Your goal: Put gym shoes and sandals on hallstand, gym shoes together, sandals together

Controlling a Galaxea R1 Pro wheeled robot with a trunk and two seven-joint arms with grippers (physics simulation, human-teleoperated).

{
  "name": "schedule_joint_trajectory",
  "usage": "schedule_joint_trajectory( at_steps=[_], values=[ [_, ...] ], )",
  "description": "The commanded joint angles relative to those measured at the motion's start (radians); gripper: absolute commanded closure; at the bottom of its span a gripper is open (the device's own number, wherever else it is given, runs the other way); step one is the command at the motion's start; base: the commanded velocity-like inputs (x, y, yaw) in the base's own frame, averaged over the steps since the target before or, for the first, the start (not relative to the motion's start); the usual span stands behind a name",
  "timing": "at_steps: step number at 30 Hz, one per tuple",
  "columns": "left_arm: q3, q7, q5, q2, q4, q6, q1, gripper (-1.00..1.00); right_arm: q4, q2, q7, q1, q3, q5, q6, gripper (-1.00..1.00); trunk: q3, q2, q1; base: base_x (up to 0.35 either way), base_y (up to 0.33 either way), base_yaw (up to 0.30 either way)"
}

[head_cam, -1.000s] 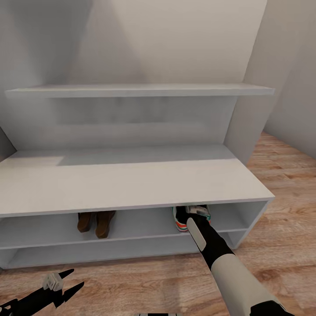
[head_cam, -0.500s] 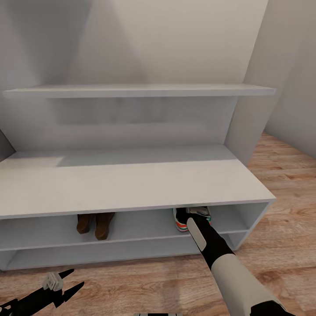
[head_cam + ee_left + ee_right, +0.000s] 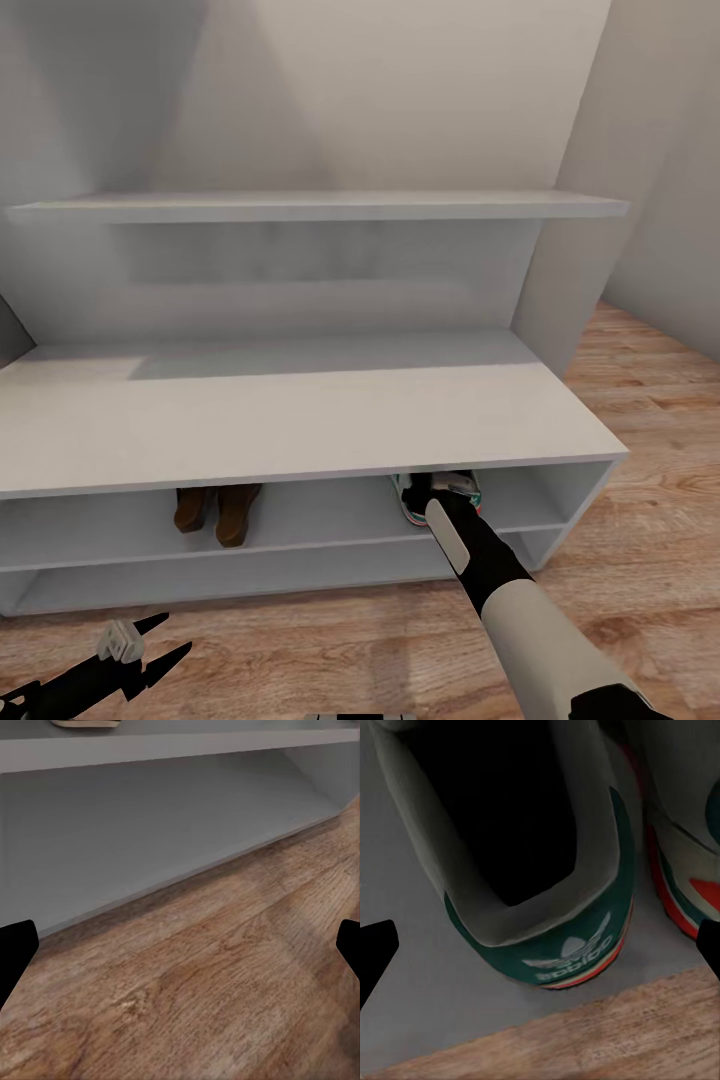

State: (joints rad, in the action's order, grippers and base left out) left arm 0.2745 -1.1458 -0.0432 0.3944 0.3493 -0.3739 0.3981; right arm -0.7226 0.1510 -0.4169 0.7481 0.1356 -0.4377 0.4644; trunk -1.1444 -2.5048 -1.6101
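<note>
The right gripper (image 3: 437, 497) is reaching into the upper slot of the hallstand (image 3: 300, 425), and its wrist camera looks straight down into the heel of 1 of the gym shoes (image 3: 521, 847). That shoe sits directly ahead of the tool, between the lines of its 2 dark fingertips (image 3: 375, 956), which stand wide apart at the edges of that view and touch nothing, so the jaws are spread and hold nothing. The second gym shoe (image 3: 682, 847) lies just beside the first, on the far-finger side, the 2 heels close together on the grey shelf board. Just behind the tool's tips runs the corridor floor (image 3: 585, 1035).

I'd judge these shoes light, with a soft, yielding collar and a stiffer rubber sole; the padded heel rim (the part with the green patch and logo) looks the best place to pinch, since the smooth sides could slide.

The 2 sandals (image 3: 218, 508) stand side by side in the same slot, well off to the left of the right arm. The left gripper (image 3: 140, 650) hangs low over the floor in front of the rack, its fingers also parted around nothing, with the lower shelf slot ahead of it.
</note>
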Motion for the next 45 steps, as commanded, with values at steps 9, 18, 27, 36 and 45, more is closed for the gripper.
schedule_joint_trajectory(
  at_steps=[9, 18, 27, 36, 45],
  values=[
    [0.003, -0.005, 0.000, 0.000, -0.001, -0.005, 0.001, -1.00, -0.002, -0.001, -0.010, 0.000, 0.004, -0.010, 0.002, -1.00, -0.001, 0.000, 0.000, -0.144, 0.000, 0.000],
    [0.003, -0.004, 0.000, 0.000, -0.001, -0.005, 0.001, -1.00, -0.003, -0.001, -0.010, 0.000, 0.005, -0.010, 0.002, -1.00, -0.001, 0.000, 0.000, -0.320, 0.000, 0.000],
    [0.004, -0.004, 0.000, 0.000, -0.001, -0.005, 0.001, -1.00, -0.003, -0.001, -0.009, 0.000, 0.005, -0.010, 0.002, -1.00, -0.001, 0.000, 0.000, -0.334, 0.000, 0.000],
    [0.005, -0.003, 0.000, 0.000, -0.001, -0.005, 0.001, -1.00, -0.003, -0.001, -0.008, 0.000, 0.004, -0.010, 0.002, -1.00, -0.001, 0.000, 0.000, -0.331, 0.000, 0.000],
    [0.005, -0.003, -0.005, 0.000, -0.001, -0.004, 0.001, -1.00, -0.002, -0.001, -0.007, 0.000, 0.005, -0.010, 0.002, -1.00, -0.001, 0.000, 0.000, -0.159, 0.000, 0.000]
  ],
)
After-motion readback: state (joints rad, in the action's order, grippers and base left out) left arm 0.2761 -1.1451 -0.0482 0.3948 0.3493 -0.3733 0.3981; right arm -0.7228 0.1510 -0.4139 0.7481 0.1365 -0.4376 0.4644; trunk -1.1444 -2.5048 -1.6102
